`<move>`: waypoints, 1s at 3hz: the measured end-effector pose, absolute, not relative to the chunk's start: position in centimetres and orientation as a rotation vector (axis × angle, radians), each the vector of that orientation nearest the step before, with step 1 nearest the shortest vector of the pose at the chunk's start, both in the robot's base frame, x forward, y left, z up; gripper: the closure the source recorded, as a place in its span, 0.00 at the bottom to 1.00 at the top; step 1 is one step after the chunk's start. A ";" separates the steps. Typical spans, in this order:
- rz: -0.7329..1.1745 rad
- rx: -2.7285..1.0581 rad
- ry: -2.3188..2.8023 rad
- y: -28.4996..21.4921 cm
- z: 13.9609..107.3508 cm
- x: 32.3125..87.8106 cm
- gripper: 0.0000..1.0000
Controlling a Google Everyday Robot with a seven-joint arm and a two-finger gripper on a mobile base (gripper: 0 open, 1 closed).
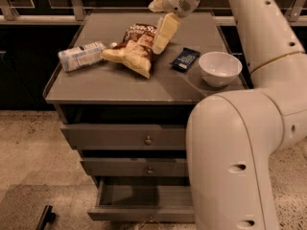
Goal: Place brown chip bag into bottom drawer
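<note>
Claw [161, 36], grip state unclear, hangs by the brown chip bag [135, 49], whose long axis runs front-to-back, brown end rearward.

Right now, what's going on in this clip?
The robot's single arm reaches over the grey cabinet top, its gripper at the right edge of the crinkly brown and pale-yellow chip bag, which lies there, not yet lifted. Beside the bag sit a white-labelled plastic bottle, a small dark flat packet and a white bowl. The bottom grey drawer stands pulled open; the two drawers above are shut.
</note>
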State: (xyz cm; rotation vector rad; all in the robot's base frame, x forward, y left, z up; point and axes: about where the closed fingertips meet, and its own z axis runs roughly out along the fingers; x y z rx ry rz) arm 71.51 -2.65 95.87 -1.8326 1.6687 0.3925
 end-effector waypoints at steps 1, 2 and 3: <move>0.381 -1.830 1.635 -1.2 95.3 73.1 0.00; 0.445 -1.808 1.651 -1.5 91.1 74.4 0.00; 0.505 -1.765 1.679 -2.3 86.6 74.8 0.00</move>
